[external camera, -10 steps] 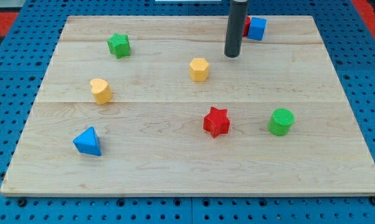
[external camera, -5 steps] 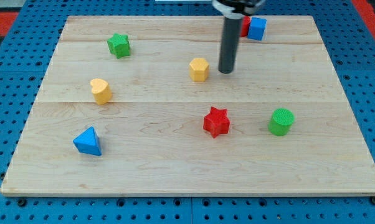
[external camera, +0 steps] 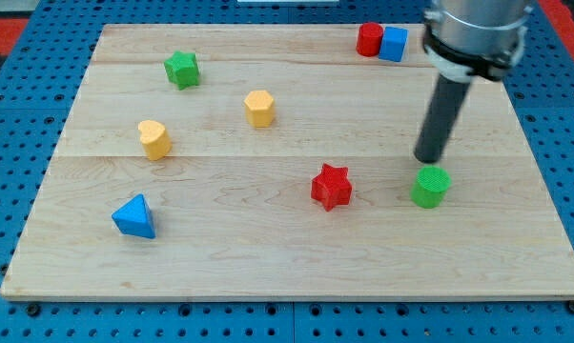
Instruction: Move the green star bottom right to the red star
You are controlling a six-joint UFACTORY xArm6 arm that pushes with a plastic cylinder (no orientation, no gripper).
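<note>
The green star (external camera: 182, 69) lies near the board's top left. The red star (external camera: 331, 186) lies right of the board's middle, toward the bottom. My tip (external camera: 428, 159) is at the right, just above the green cylinder (external camera: 430, 186) and about a hundred pixels right of the red star. It is far from the green star.
A yellow hexagonal block (external camera: 258, 108) sits above the middle. A yellow heart-like block (external camera: 154, 138) is at the left. A blue triangle (external camera: 134, 216) is at the bottom left. A red cylinder (external camera: 369, 39) and a blue cube (external camera: 394, 43) touch at the top edge of the wooden board (external camera: 268, 267).
My tip swept from the top middle down and right to just above the green cylinder. The yellow hexagonal block has shifted left by about fifty pixels.
</note>
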